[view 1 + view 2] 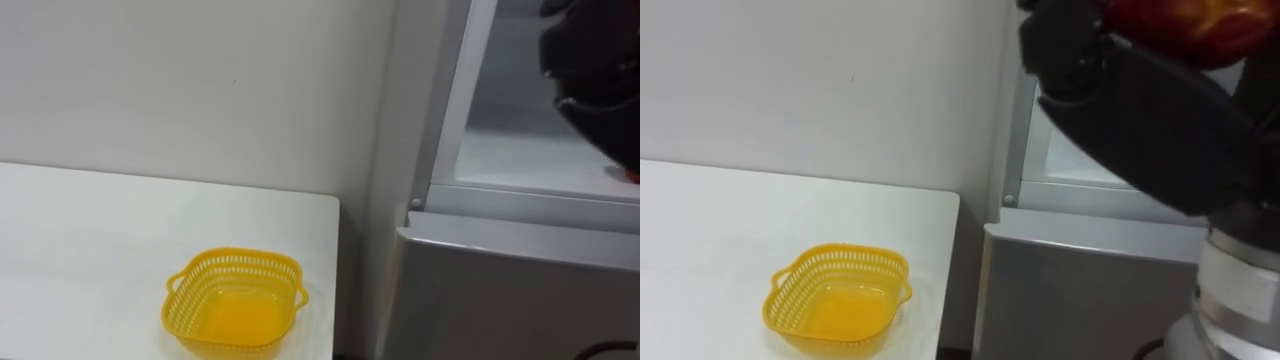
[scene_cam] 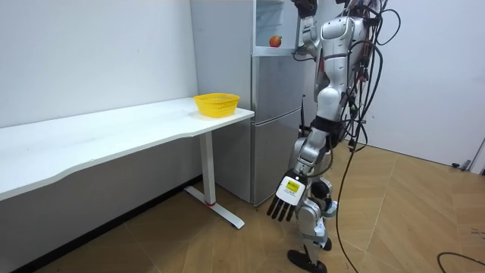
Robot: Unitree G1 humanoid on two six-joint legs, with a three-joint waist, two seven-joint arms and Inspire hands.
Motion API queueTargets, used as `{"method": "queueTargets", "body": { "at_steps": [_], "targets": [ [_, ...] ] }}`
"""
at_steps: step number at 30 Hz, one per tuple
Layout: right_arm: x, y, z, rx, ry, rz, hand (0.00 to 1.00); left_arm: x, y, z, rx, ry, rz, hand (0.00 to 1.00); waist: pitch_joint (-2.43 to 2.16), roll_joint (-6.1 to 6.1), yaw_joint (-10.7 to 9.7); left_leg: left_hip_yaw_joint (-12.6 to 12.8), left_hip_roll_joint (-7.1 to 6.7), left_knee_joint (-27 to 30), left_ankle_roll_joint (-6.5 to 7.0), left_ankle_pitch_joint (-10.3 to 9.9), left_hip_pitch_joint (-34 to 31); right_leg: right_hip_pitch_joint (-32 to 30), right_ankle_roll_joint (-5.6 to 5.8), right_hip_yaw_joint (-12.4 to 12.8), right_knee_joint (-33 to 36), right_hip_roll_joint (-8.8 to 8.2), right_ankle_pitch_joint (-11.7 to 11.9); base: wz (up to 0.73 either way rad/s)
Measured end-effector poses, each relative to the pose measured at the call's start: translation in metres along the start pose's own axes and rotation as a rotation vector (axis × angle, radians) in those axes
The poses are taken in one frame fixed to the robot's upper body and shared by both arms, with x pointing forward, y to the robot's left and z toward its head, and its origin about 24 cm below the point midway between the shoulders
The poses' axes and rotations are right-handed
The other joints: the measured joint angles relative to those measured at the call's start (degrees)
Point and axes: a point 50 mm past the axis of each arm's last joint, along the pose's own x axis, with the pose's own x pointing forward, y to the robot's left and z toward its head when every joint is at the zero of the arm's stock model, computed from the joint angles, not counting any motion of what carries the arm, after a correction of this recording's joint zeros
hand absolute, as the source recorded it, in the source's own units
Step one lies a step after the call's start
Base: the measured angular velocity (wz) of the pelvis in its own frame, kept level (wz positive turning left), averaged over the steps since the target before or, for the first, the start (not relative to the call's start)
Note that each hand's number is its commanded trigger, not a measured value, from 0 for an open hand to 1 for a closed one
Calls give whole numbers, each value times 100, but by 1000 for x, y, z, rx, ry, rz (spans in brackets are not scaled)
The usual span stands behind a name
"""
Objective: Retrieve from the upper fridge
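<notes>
While the robot stands close in front of the fridge (image 2: 273,144), at the centre of the room view, its right hand (image 1: 1140,110) is raised to head height at the top of that frame, beside the open upper compartment (image 1: 530,155). Up close in the upper right of the right eye view, this dark hand is closed on a red fruit (image 1: 1170,25) with a yellow patch; the fruit sits at the very top edge of the frame, with fingers (image 1: 1060,45) rising along its left side and the hand's bulk under it. A second fruit (image 2: 275,41), also red, lies on the shelf of the upper compartment, near the top centre of the room view, apart from the hand.

Lower in the room view, the left hand (image 2: 288,199) hangs beside the robot's leg with its fingers straight and pointing down, holding nothing.

At the lower left of both eye views a yellow basket (image 1: 235,258) rests near the corner of a white table (image 1: 90,220), just beside the fridge. It looks empty.
</notes>
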Motion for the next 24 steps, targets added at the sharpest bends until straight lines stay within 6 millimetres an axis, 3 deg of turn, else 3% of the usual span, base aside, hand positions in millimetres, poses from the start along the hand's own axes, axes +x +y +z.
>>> {"method": "queueTargets", "body": {
  "at_steps": [10,16,24],
  "targets": [
    [-9,27,6,33,-16,190,100,6,-4,24,15,-46,-26,0,-16,-102,276,-24,6,-65,0,1,-8,-48,0,-59,19,3,1,1],
    [-8,43,12,66,-40,300,100,6,-5,24,29,-36,-31,0,-10,-150,322,-71,4,-102,1,1,-15,-52,1,-132,16,1,1,3],
    [-15,59,11,50,-18,468,100,6,-3,25,33,-37,-57,0,12,-212,543,-92,8,-109,1,2,-24,-57,1,-137,14,3,1,0]
  ]
}}
